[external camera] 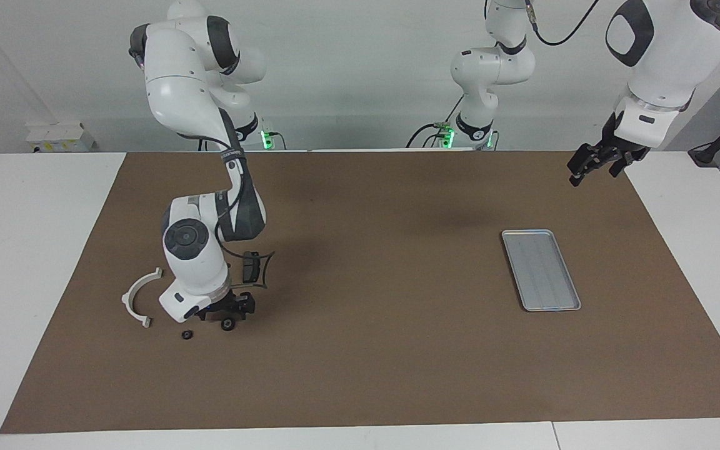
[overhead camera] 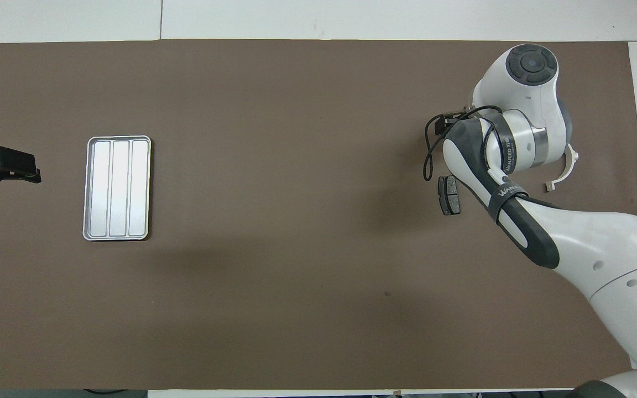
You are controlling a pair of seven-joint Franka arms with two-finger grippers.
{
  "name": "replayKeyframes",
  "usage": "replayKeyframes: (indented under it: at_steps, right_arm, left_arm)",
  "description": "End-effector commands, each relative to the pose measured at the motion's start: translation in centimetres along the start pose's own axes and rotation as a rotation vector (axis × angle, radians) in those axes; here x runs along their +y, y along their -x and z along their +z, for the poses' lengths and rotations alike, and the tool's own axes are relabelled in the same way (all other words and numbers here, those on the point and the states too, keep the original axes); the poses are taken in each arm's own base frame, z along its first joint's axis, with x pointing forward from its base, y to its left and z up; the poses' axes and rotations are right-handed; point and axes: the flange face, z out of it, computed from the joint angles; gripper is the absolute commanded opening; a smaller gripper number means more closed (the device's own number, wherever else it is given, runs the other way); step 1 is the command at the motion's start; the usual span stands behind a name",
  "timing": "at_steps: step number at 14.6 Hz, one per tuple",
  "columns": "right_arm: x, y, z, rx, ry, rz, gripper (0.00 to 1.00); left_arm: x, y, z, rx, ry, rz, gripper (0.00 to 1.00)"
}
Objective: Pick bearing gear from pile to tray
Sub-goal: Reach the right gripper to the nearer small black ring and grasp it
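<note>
Brown mat (external camera: 360, 350) covering white table (external camera: 29, 250), pale wall (external camera: 347, 75), white box (external camera: 60, 136) at table's edge
</note>
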Motion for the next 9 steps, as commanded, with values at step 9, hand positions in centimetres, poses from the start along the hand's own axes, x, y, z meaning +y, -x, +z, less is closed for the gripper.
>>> replayKeyframes:
  at_steps: [9]
  right_arm:
    - [0.6,-1.1,0.2,0.051,-0.010,0.043,0.99]
  left_arm:
    - [0.0,0.7,-0.2,-0.002,0.010,0.004,1.00]
